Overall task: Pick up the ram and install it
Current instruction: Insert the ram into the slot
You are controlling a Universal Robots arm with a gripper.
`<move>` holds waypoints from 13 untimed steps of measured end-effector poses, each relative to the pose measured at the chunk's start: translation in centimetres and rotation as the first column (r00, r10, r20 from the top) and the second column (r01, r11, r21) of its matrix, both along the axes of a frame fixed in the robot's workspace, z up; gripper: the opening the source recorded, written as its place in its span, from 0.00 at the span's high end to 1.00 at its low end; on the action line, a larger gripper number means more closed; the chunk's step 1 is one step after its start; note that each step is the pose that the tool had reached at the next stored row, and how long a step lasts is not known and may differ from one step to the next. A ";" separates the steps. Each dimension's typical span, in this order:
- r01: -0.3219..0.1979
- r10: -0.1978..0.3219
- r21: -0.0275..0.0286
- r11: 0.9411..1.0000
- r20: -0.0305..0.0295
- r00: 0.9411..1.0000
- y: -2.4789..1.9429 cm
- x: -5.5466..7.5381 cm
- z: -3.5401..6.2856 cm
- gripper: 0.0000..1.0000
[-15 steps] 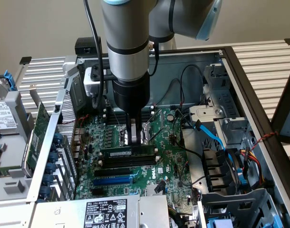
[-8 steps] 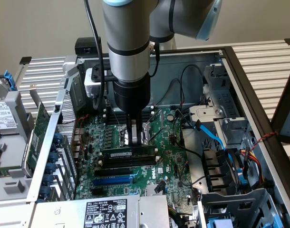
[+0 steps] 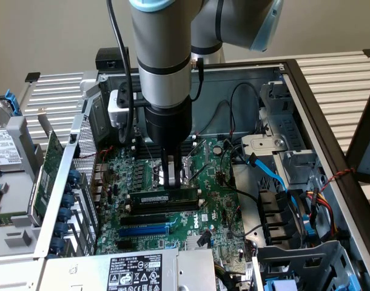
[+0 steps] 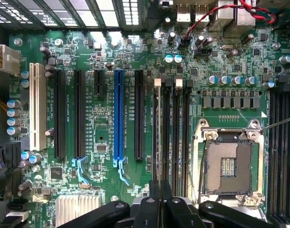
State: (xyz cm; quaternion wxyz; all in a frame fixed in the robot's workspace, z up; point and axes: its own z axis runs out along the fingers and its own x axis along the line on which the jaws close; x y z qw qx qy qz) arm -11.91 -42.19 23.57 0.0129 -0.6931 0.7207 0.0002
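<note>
While the arm hung over the open computer case (image 3: 306,103), the exterior view showed the ram (image 3: 164,199) standing on edge in a slot of the motherboard (image 3: 218,212) inside it. Its long axis ran from the exterior view's left to its right, label side toward the camera. The gripper (image 3: 167,182) sat just above the ram's top edge, fingers drawn together; contact could not be judged. A blue cable (image 3: 267,171) lay in the case too.

From the wrist view, the gripper (image 4: 160,202) had its fingers pressed together over the memory slots (image 4: 172,133). These ran lengthwise away from the fingertips, beside the processor socket (image 4: 228,164). Which slot carried the ram could not be told.
</note>
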 end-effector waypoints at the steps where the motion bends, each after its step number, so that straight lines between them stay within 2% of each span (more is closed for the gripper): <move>1: 0.000 0.000 0.000 1.000 0.000 1.000 0.04 0.0 -0.04 0.88; 13: 0.000 0.000 0.000 1.000 0.000 1.000 0.05 0.0 -0.26 0.88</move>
